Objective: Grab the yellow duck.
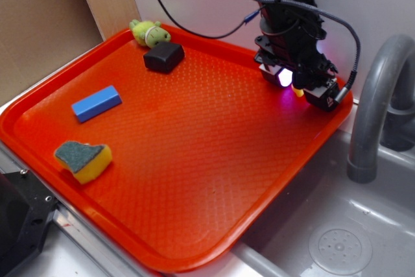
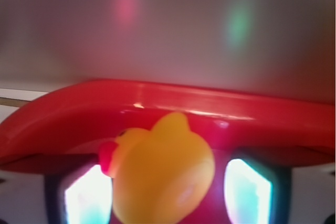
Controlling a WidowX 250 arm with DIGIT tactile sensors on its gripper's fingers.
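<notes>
Duck [image 2: 160,174]: fills the lower centre of the wrist view, lying between the two lit fingers [image 2: 86,198], red beak pointing to 9 o'clock. In the exterior view only a small yellow patch [image 1: 298,91] shows under the gripper [image 1: 295,82], at about 2 o'clock on the tray [image 1: 194,160], near its far right rim.

Gripper: jaws stand either side of the duck, close to its flanks. Whether the pads actually press the toy cannot be told; a narrow gap seems to remain on the right side, so the grip is judged not yet confirmed.

Progress: approach and alignment look done; closing firmly and lifting appear to be left. The duck seems to rest at tray level, not raised.

Other items, all well apart from the gripper: black block [image 1: 163,57] and plush [image 1: 148,32] at 11 o'clock, blue block [image 1: 96,103] at 9 o'clock, sponge [image 1: 83,159] at 8 o'clock.

Hidden or unclear: the duck's underside is cut off in the wrist view; the arm covers most of it in the exterior view; glare blurs the fingertips.
</notes>
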